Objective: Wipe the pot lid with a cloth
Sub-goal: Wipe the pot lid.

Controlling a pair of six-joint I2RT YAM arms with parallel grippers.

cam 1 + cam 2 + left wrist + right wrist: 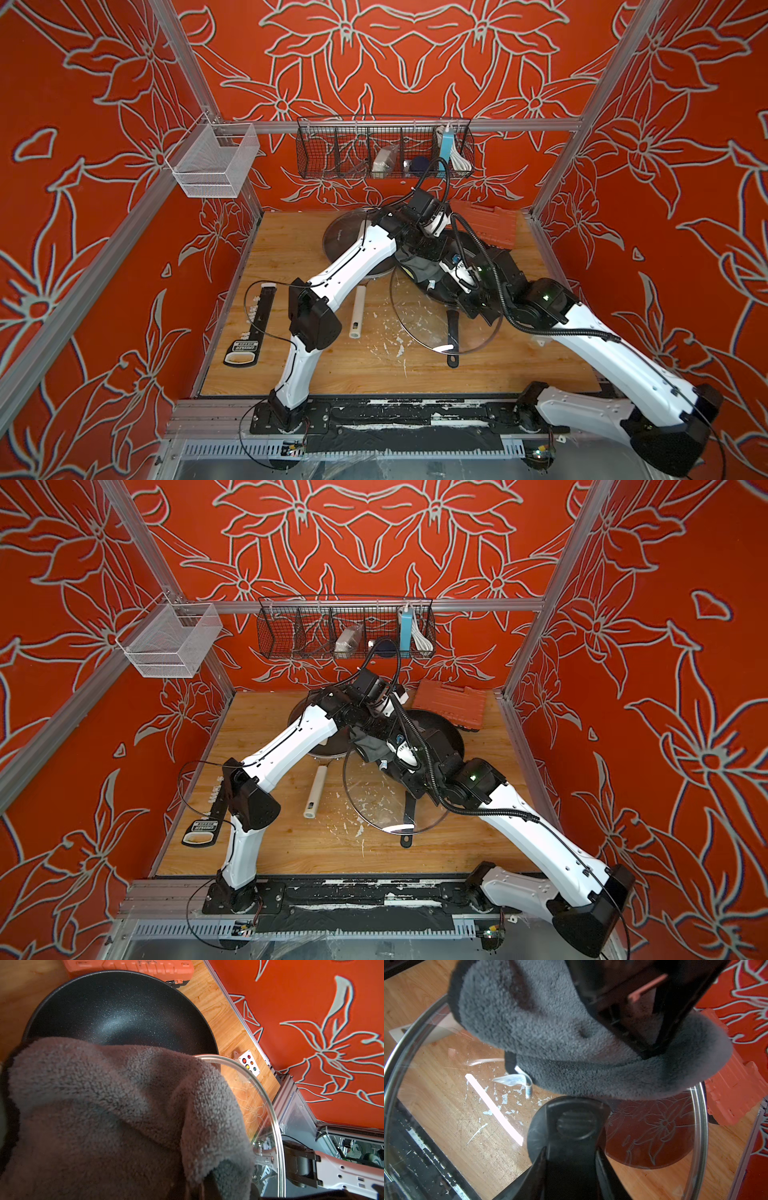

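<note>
Pot lid is held raised and tilted over the near edge of the black pan. It is clamped at its handle by the right gripper, evidently to present the glass. Further back over the pan, the cloth is pinched in the closed left gripper and pressed onto the glass for wiping.

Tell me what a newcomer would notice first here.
Red walls with grey flower outlines enclose everything. Mid-table two white arms meet over a black pan: the left arm holds a grey cloth at the edge of a raised glass pot lid carried by the right arm. White flecks litter the wooden table in front.
</note>
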